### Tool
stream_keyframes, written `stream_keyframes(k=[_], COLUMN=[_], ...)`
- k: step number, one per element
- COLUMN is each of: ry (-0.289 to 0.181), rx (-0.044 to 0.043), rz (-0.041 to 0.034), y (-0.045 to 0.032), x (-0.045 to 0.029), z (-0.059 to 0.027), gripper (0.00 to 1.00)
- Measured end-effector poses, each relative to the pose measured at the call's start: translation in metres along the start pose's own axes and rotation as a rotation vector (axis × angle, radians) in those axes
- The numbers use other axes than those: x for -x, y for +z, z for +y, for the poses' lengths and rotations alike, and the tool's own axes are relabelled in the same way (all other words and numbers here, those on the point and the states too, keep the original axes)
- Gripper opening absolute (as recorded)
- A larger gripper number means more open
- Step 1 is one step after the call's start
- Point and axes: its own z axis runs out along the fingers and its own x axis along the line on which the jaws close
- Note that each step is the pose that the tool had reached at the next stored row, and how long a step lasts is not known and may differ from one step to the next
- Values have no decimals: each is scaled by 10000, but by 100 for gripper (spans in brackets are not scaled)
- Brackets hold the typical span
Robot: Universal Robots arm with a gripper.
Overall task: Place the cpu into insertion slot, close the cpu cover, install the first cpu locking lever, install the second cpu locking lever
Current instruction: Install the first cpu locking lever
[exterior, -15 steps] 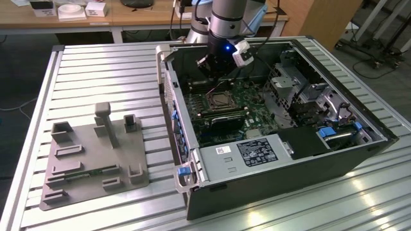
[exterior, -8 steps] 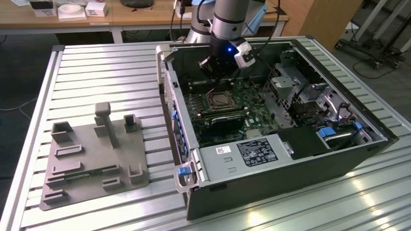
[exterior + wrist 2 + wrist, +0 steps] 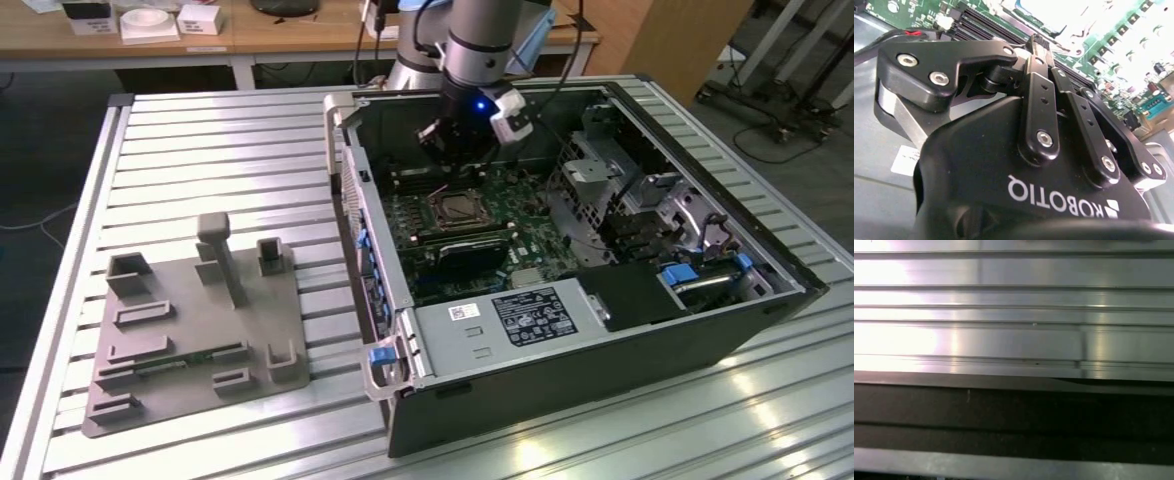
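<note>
Exterior view: the arm hangs inside the open case (image 3: 747, 260), its gripper (image 3: 451, 150) low over the board and just behind the slot (image 3: 457, 209). The slot sits mid-board with a dark centre and silver rim; whether the cpu already lies in it or the cover is down, I can't tell from here.

Second wrist view: the gripper (image 3: 1040, 42) has its fingers (image 3: 1037, 85) pressed together at the tips, and nothing can be made out between them. Green board and black memory slots (image 3: 999, 31) lie just beyond.

First wrist view: ribbed metal table (image 3: 1014, 335) and a dark case edge.

The risk, as I judge it: this close to the board, a small sideways drift could clip the memory slots or the slot's rim.
</note>
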Motion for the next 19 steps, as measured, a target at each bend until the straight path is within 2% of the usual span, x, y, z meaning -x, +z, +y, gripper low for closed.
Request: stream_keyframes(k=[11,16,19], ry=[-1,0,1], rx=[0,1,6], rz=[-1,0,-1], y=[7,6,6], x=[7,-33,-92], z=[1,2,3], gripper=[10,10,10])
